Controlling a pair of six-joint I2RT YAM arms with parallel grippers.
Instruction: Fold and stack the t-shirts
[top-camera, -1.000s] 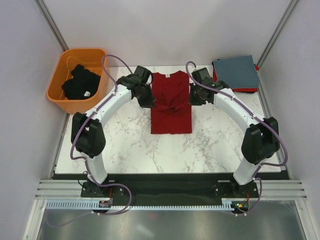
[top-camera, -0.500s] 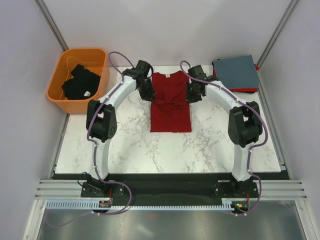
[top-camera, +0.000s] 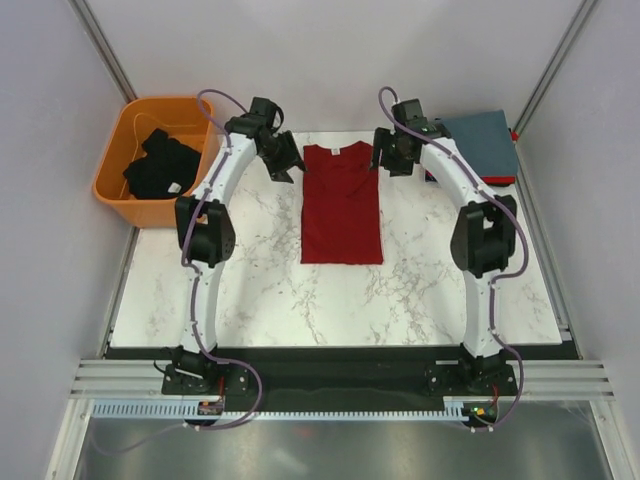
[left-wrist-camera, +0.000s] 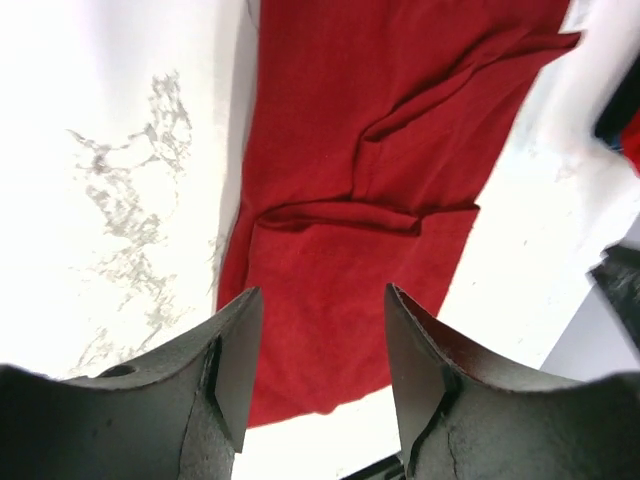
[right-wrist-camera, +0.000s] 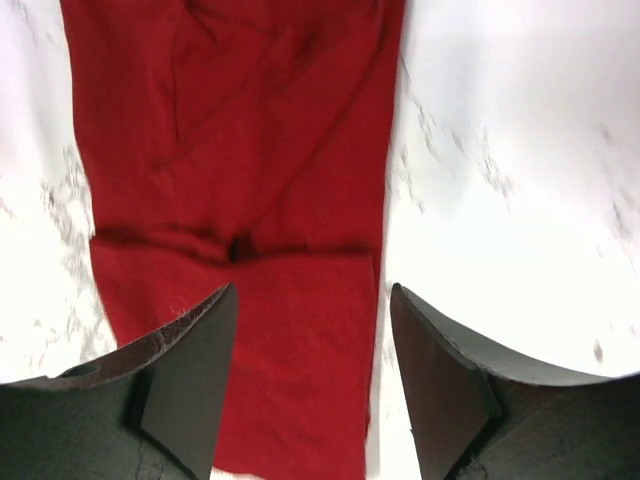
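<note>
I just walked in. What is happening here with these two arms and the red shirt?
Two robot arms are folding t-shirts. The dark red shirt lies flat on the table, sleeves already folded in. The left hand and the right hand hover open and empty beside its collar end. A black shirt lies in the orange basket; a grey-blue folded shirt rests on a red one, far right.

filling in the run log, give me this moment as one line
red shirt: sleeves folded in, flat | left pincer: open, empty | right pincer: open, empty | grey-blue shirt: folded, far right
</note>
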